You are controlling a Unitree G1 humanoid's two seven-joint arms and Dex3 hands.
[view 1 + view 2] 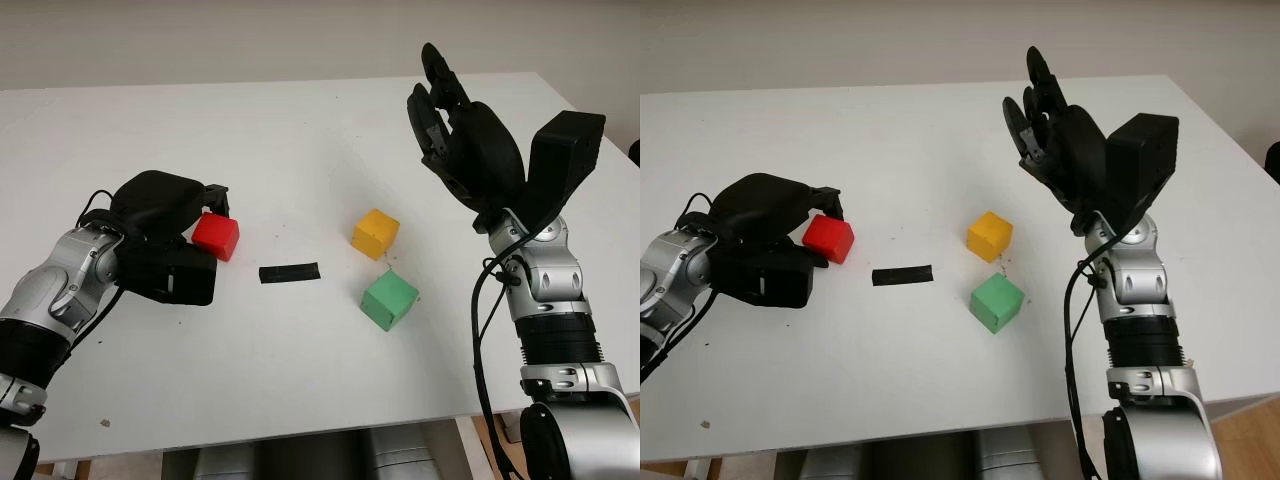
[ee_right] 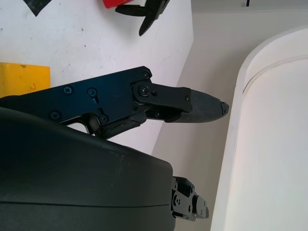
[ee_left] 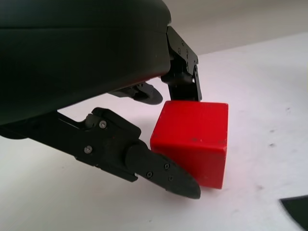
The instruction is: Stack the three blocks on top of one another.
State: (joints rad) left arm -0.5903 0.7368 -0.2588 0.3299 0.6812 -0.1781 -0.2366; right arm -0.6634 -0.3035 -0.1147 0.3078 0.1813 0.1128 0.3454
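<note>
Our left hand (image 1: 175, 245) sits low over the table (image 1: 300, 130) at its left side, with its fingers (image 3: 159, 171) closed around the red block (image 1: 216, 236). In the left wrist view one finger lies along the near side of the block and another presses its far upper edge, so we judge the block pinched between them. It is held a little above the table, already lifted. Gripping it from the sides leaves its top and bottom free, which suits carrying it over and setting it down on another block.

The yellow block (image 1: 375, 233) and the green block (image 1: 389, 300) sit near the middle right of the table, just beside each other with a small gap, the green one nearer to us. Neither is stacked. A strip of black tape (image 1: 289, 272) lies flat between the red block and that pair.

Our right hand (image 1: 455, 110) is raised above the far right of the table, well apart from every block, open and holding nothing. Held up and back like this, it keeps the space over the yellow and green blocks free for the left arm.

We judge the task to be at its start: no block is on another, and the red one is the first to move. The lift calls for a steady pinch, since the block could twist in so narrow a hold.
</note>
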